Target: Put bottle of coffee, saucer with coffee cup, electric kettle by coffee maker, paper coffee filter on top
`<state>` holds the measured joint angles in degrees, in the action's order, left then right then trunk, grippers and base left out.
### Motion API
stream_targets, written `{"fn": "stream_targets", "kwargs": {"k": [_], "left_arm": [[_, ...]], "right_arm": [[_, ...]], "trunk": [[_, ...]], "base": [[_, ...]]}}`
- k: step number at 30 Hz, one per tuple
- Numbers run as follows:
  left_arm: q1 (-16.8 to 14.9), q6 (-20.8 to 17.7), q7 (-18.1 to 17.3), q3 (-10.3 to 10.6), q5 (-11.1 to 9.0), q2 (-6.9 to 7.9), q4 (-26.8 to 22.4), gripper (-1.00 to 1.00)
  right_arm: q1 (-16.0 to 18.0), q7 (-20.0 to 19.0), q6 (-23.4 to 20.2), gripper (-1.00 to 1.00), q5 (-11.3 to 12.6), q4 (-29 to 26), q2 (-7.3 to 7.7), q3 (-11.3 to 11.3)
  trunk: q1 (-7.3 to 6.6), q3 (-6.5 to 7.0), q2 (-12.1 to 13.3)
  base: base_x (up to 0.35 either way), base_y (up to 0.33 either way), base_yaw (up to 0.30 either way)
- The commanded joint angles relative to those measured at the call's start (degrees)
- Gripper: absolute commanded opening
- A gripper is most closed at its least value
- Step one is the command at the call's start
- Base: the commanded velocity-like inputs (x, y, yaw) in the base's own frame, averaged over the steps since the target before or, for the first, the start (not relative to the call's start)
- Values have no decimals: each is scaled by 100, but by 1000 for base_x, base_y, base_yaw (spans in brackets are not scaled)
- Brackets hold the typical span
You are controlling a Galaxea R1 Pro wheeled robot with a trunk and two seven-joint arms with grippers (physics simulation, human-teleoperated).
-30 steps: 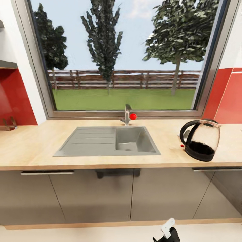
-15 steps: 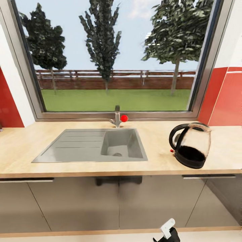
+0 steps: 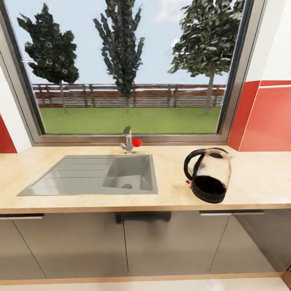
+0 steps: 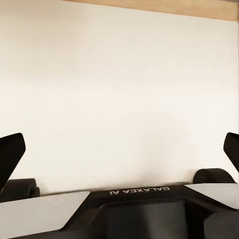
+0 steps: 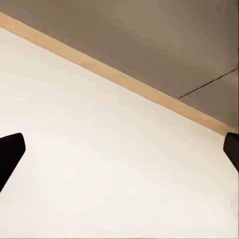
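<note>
Lately, view swung rightward along the countertop (image 3: 250, 178), kettle (image 3: 208, 174) now nearer centre beside the sink (image 3: 89, 176), coffee maker unsighted; my left gripper (image 4: 119, 149) and right gripper (image 5: 119, 154) hung spread wide, empty, over pale floor.

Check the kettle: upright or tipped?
Upright. The kettle stands on its black base on the countertop, handle vertical, dark liquid level at the bottom.

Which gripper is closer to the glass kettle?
Probably right: the electric kettle stands right of centre. Both the left gripper and right gripper hang open over the floor, below it.
</note>
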<state>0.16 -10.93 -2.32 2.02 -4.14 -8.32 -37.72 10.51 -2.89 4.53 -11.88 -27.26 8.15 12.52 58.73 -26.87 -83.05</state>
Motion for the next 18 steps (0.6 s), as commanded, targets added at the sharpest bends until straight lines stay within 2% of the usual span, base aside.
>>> {"fn": "stream_targets", "kwargs": {"k": [1,3,5,9,15,18], "left_arm": [[2,-40,-5,0,-43,3,-16,100],[2,-40,-5,0,-43,4,-16,100],[2,-40,-5,-5,-40,14,-16,100],[2,-40,-5,-16,-38,29,-16,100],[2,7,-5,-17,-34,32,-16,100],[2,80,-7,-14,-34,32,-16,100]], "right_arm": [[3,47,90,100,-53,146,78,-2],[3,75,149,100,-52,238,157,-3],[3,108,283,100,-44,414,321,-12],[3,195,300,100,-31,489,502,-20],[3,234,311,100,-20,621,584,-30],[3,235,371,100,-18,680,608,-37]], "trunk": [[0,-5,-3],[0,-5,-3],[0,-5,-3],[0,-5,-3],[0,-5,-3],[0,-5,-3]], "base": [[0,-307,0],[0,-307,0],[0,-307,0],[0,-307,0],[0,-306,0],[0,-166,0]]}}
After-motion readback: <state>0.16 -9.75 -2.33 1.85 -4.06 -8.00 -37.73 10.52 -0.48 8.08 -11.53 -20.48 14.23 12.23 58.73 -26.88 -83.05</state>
